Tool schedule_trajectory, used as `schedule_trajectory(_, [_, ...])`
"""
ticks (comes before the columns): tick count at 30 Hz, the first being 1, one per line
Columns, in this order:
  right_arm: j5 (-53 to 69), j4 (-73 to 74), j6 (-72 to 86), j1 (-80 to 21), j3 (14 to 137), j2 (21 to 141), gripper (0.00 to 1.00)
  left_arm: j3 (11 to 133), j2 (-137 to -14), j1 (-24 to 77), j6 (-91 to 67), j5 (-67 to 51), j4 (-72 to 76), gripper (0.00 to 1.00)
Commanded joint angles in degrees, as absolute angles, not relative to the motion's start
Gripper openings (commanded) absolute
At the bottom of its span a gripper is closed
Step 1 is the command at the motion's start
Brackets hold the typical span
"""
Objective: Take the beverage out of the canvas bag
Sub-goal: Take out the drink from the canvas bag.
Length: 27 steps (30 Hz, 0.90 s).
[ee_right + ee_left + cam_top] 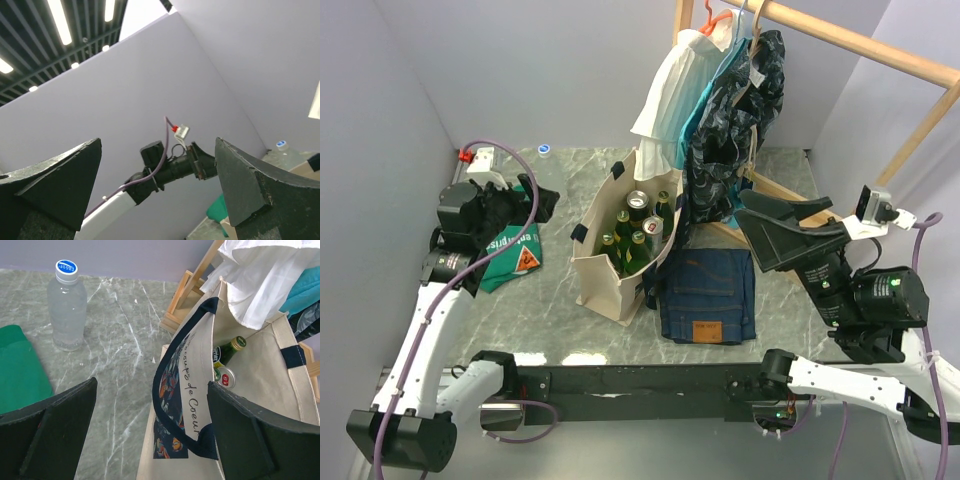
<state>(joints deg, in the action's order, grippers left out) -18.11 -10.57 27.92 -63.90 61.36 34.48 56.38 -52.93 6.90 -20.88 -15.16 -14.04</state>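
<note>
Viewing from above shows bottles [623,222] upright in the canvas bag [605,272]; the left wrist view alone shows its printed lettering [190,386]. Fingers of the left gripper [151,390] and right gripper [157,145] stand spread, empty.

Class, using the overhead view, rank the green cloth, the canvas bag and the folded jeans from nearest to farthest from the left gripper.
1. Green cloth, just beneath the left gripper, on the table's left.
2. Canvas bag, mid-table.
3. Folded jeans, beyond it, on the right.
</note>
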Motion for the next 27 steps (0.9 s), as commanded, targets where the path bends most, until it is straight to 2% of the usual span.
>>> schedule_trajectory(1, [-22.7,-8.5,26.0,-64.2,63.4,36.4,1.0,57.6,-51.2,7.3,-21.5,-16.3,-11.4,0.96])
schedule_trajectory(9, [-29.0,-5.0,23.7,-64.2,63.3,35.8,1.0,60.9,-50.7,10.7,-21.3,-16.9,-13.4,0.96])
schedule_trajectory(17, [-33.6,-1.7,25.3,-64.2,59.8,31.1,1.0,64.3,-49.8,18.4,-21.4,-11.9,-16.0,0.96])
schedule_trajectory(27, [-43.8,16.9,24.8,-64.1,63.8,34.0,1.0,66.4,-51.2,25.7,-21.5,-7.4,-15.8,0.96])
